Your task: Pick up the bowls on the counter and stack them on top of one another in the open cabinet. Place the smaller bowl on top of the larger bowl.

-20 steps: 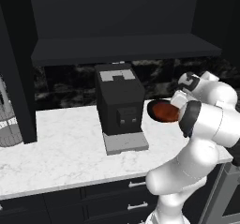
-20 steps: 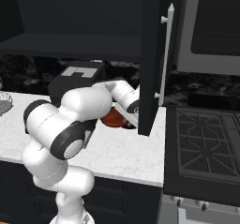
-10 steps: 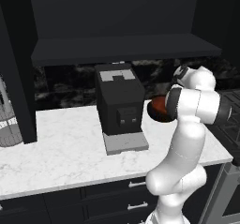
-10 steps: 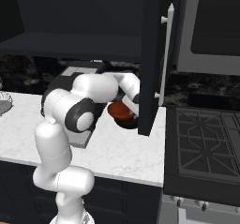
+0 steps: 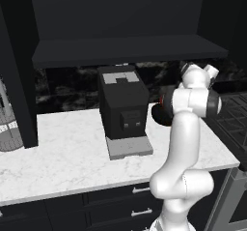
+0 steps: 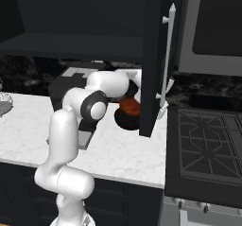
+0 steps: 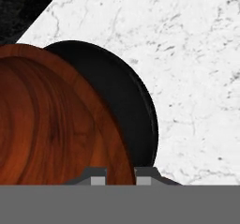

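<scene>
My gripper [image 7: 120,177] is shut on the rim of the smaller bowl [image 7: 47,124], the shallow reddish-orange one, and holds it in the air. In the right base view this smaller bowl [image 6: 130,106] hangs just above the larger bowl [image 6: 125,122], the glossy black one, which sits on the white marbled counter [image 6: 127,154]. The hand view shows the larger bowl [image 7: 129,101] behind and below the orange one. In the left base view the arm covers most of the larger bowl [image 5: 157,114]. The black cabinet's bottom board [image 5: 130,51] runs above both bowls.
A boxy black coffee machine [image 5: 123,104] stands on the counter just left of the bowls. The open cabinet door [image 6: 152,55] hangs close to the right of the held bowl. A stove [image 6: 208,144] lies right of the counter. A grey wire object [image 5: 5,123] stands far left.
The arm has drawn upright, its elbow swinging in over the base. The orange bowl has shifted a little up and toward the cabinet door, still held.
</scene>
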Available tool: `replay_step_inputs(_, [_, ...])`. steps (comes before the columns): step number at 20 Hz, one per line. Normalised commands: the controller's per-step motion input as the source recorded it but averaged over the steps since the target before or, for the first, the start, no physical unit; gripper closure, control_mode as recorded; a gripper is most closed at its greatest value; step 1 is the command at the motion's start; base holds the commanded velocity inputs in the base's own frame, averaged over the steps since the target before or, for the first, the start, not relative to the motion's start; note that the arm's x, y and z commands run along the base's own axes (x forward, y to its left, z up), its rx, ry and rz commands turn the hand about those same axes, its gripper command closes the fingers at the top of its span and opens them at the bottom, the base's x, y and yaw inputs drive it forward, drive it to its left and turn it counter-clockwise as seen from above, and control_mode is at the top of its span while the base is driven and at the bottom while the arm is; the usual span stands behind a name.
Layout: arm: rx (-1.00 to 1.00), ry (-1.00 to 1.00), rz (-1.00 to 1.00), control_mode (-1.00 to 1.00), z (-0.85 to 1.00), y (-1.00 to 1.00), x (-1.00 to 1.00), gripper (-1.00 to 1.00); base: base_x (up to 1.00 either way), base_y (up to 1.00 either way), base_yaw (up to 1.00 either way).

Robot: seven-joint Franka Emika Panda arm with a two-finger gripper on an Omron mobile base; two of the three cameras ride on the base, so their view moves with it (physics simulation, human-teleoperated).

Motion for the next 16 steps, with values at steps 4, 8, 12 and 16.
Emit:
replay_step_inputs(4, [0.0, -0.01, 0.0, -1.0, -0.33, 0.0, 0.16, 1.0, 0.0, 0.0, 0.0])
replay_step_inputs(8, [0.0, -0.02, 0.0, -1.0, -0.42, 0.06, 0.09, 1.0, 0.0, 0.0, 0.0])
replay_step_inputs(12, [0.0, -0.03, 0.0, -1.0, -0.41, 0.24, 0.01, 1.0, 0.0, 0.0, 0.0])
replay_step_inputs(16, [0.0, 0.0, 0.0, -1.0, -0.39, 0.31, 0.19, 1.0, 0.0, 0.0, 0.0])
